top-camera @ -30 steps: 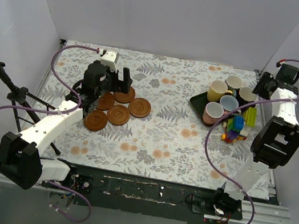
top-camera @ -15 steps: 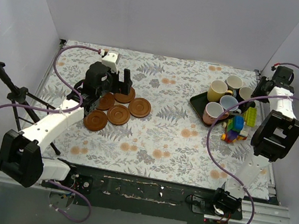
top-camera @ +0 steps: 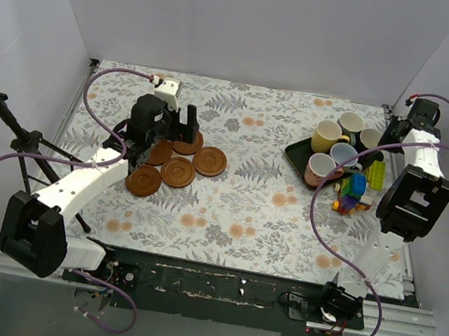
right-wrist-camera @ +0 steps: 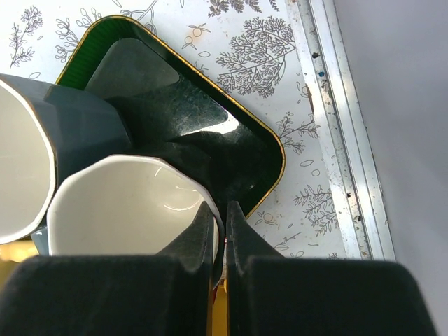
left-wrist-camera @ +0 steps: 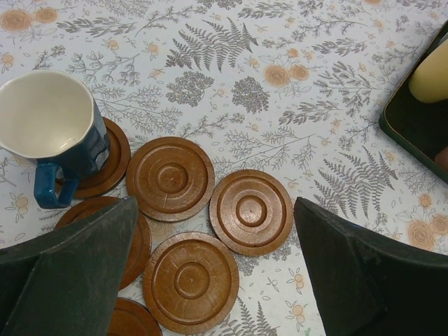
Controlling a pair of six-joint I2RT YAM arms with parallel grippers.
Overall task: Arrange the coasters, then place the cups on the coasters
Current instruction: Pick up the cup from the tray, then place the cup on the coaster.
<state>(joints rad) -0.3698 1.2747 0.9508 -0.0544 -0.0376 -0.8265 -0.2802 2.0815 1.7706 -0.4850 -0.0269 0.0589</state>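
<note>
The right gripper (right-wrist-camera: 220,210) is pinching the thin wall of a pale-lined cup (right-wrist-camera: 133,203) standing inside the dark green tray (right-wrist-camera: 189,126) near its outer corner. Its fingers are pressed almost together, and one appears to be inside the rim and one outside. A grey-blue cup (right-wrist-camera: 77,133) is crowding in just beside it, deeper in the tray. Glazed ceramic of this kind is likely handling as stiff, smooth and chip-prone, so a rim grip is probably leaving the weight hanging off-centre. A deep bite on the wall, clear of the handle, looks the surest hold. Well to the left of the tray, the left gripper (left-wrist-camera: 215,206) is hovering with its fingers spread wide above the clustered coasters (left-wrist-camera: 170,178). A dark blue cup (left-wrist-camera: 49,126) is sitting on the coaster farthest from the tray.
</note>
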